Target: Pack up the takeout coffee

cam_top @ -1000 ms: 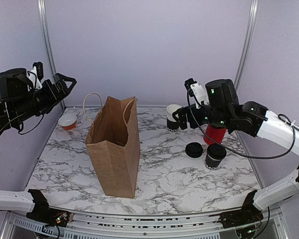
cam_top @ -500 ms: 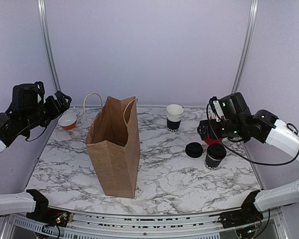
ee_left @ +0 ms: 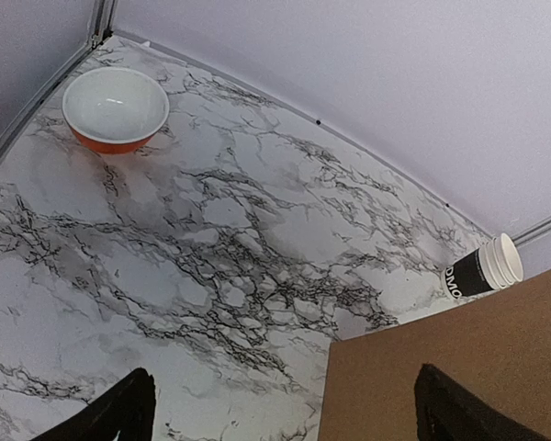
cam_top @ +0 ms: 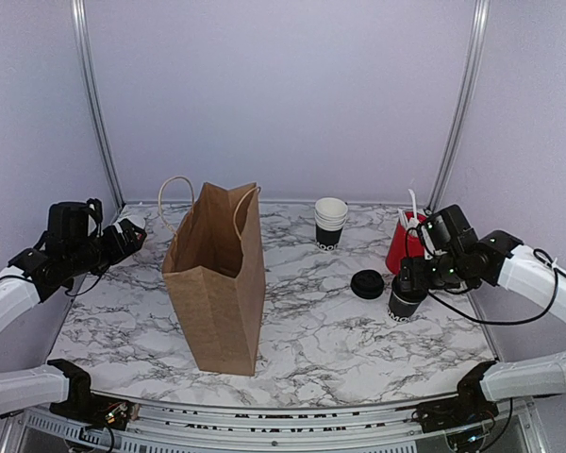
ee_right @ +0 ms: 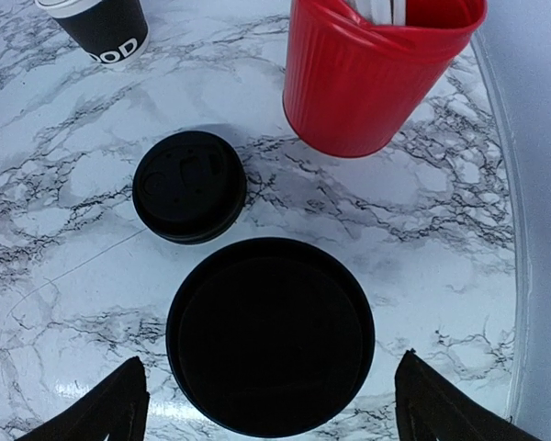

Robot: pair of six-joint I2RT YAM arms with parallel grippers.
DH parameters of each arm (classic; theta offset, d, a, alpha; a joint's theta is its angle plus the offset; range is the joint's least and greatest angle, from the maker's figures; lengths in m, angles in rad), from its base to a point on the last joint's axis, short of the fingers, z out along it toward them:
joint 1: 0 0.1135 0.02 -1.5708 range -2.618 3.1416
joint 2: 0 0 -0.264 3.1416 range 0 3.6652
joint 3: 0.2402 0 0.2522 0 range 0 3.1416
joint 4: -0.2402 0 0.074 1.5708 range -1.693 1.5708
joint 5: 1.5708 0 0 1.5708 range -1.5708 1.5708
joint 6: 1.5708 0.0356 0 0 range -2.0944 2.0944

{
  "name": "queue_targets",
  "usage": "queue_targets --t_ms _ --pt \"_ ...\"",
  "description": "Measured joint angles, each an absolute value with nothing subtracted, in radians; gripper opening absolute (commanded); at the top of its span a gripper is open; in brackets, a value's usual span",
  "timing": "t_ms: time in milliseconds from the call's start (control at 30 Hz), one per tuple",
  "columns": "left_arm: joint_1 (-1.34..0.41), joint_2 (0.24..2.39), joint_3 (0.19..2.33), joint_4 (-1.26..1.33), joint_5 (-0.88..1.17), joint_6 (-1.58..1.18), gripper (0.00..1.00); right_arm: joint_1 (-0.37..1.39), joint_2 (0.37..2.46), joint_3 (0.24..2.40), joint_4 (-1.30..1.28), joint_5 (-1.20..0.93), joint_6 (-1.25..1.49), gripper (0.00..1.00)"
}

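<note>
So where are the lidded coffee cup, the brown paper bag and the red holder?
takeout coffee (ee_right: 270, 335): right wrist view, middle of its black lid.
paper bag (cam_top: 222, 307): top external view, on its front face.
red holder (ee_right: 367, 92): right wrist view, on its ribbed wall.

Your lidded black paper cup, red ribbed holder close behind, black lid pile just left, marble tabletop open nearside.

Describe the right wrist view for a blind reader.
Seen from above, a lidded black coffee cup stands between the fingertips of the open right gripper. Behind it on the marble table: black lids and a red holder.
</note>
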State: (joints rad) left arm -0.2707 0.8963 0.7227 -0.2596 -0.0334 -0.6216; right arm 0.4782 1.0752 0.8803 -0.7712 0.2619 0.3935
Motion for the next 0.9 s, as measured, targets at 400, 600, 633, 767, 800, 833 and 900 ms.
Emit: queue_targets --t_ms 400,600,633,767,800,833,900 --pt "-0.235 0.894 0.645 -0.186 -0.007 -0.583 0.99 0.477 1.130 0.871 -0.741 0.252 0.392 0.86" --pt "-0.233 0.891 0.645 -0.183 -0.003 -0.580 0.99 0.477 1.146 0.863 -0.727 0.252 0.392 0.84" --pt "-0.233 0.891 0.645 -0.183 -0.003 -0.580 0.99 0.476 1.148 0.861 -0.725 0.252 0.392 0.84" --pt "-0.233 0.891 0.645 -0.183 0.000 -0.579 0.99 0.473 1.157 0.854 -0.720 0.252 0.393 0.83" --pt "-0.233 0.891 0.645 -0.183 0.000 -0.579 0.99 0.472 1.157 0.852 -0.719 0.252 0.393 0.83" --pt "-0.233 0.891 0.645 -0.183 0.000 -0.579 0.99 0.472 1.158 0.851 -0.718 0.252 0.393 0.82" --pt "-0.233 0.891 0.645 -0.183 0.001 -0.579 0.99 0.472 1.158 0.849 -0.717 0.252 0.393 0.81"
